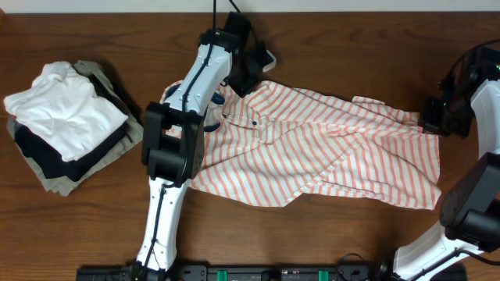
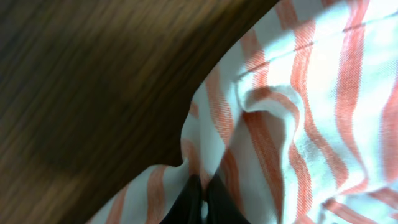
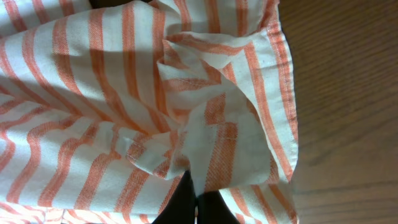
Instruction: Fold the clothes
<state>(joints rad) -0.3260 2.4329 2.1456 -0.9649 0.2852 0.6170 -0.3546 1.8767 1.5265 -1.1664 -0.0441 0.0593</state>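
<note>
The clothes (image 1: 328,144), a white shirt with thin orange-red stripes and small dark buttons, lie spread across the middle of the wooden table. My left gripper (image 1: 248,69) is at the shirt's upper left corner near the collar. In the left wrist view its fingers (image 2: 203,198) are pressed together on a fold of striped cloth (image 2: 273,124). My right gripper (image 1: 434,119) is at the shirt's right edge. In the right wrist view it (image 3: 196,198) is shut on a bunched hem of the striped cloth (image 3: 124,93).
A pile of folded garments (image 1: 66,125), plain white on top of black and khaki, sits at the left of the table. Bare wood (image 1: 351,47) lies behind the shirt and in front of it. The left arm (image 1: 176,133) reaches over the shirt's left part.
</note>
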